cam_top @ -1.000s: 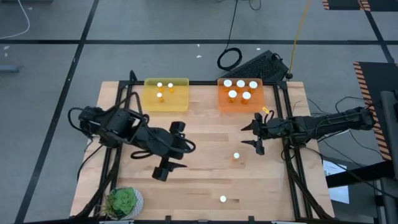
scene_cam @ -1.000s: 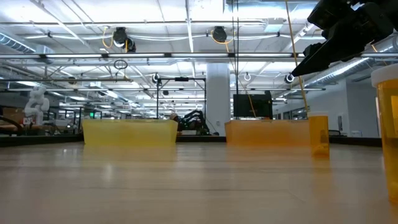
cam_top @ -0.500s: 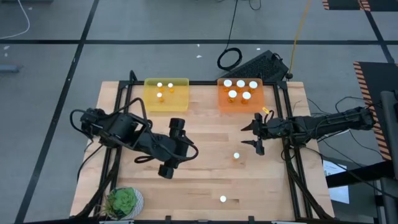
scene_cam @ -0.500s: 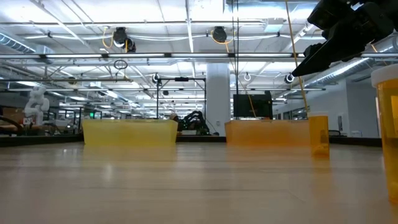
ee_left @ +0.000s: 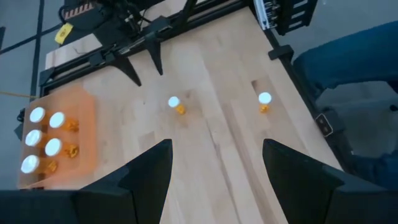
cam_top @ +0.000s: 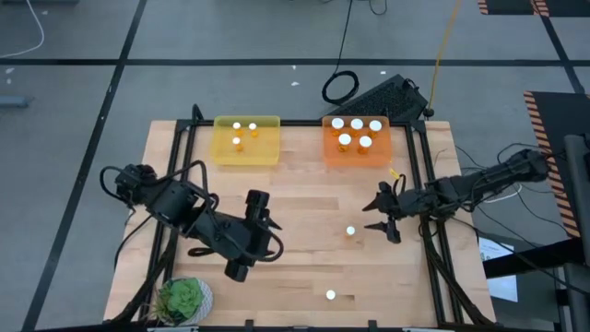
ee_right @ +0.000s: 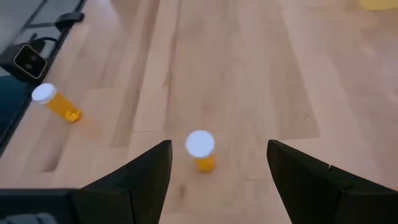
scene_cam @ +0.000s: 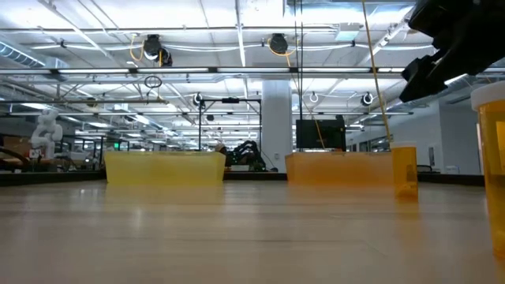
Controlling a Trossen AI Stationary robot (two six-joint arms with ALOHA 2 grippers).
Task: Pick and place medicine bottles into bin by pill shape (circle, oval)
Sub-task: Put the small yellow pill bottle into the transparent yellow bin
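Right gripper (cam_top: pixel 384 219) above table's right half, fingers spread wide, grasping nothing; nearest medicine bottle (cam_top: pixel 350 231) stands upright just beside its fingertips, toward table centre. Second loose bottle (cam_top: pixel 331 296) upright near front edge. Left gripper (cam_top: pixel 265 242) over front-left area, fingers apart, empty. Yellow bin (cam_top: pixel 246 141) at back edge holds three small-capped bottles; orange bin (cam_top: pixel 357 140) beside it holds five large-capped ones. Potted plant (cam_top: pixel 182 299) at front-left corner.

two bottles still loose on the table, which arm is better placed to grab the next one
The right. Its open gripper sits just beside the nearer loose bottle, which shows between its fingers in the right wrist view. The left gripper is farther away, mid-table.
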